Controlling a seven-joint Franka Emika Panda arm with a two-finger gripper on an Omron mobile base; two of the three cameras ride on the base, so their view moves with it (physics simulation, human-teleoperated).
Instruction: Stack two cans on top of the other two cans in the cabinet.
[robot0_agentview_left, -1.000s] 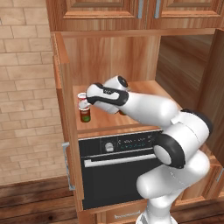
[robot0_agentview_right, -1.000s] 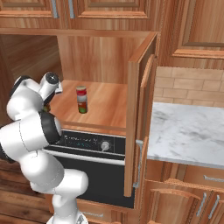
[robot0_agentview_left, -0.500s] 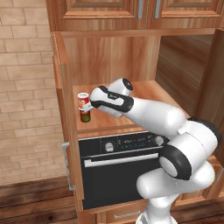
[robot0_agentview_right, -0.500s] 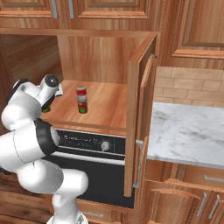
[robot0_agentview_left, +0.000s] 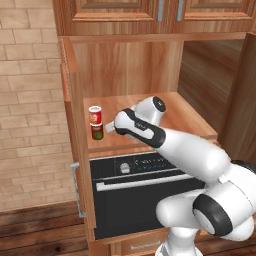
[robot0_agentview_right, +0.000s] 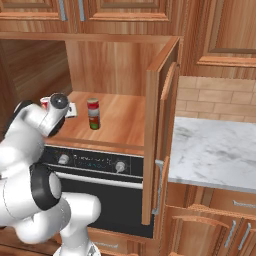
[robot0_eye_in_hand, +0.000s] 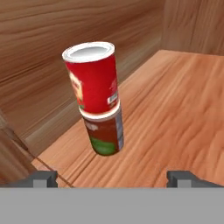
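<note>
A white robot arm reaches into the cabinet, a warm-brown wooden niche above a black oven. Its gripper is released, jaws spread wide and holding nothing, just beside a finished stack at the left of the shelf: a bright red-and-white can sits on a darker red-and-green can. In the right base view the stack's top can peeks out behind the arm.

To do this step well, the gripper should probably back straight away from the stack without brushing it, since the tall pair looks easy to topple.

The shelf is flat, bare wood with side walls. Brick wall lies left; a marble worktop lies right.
</note>
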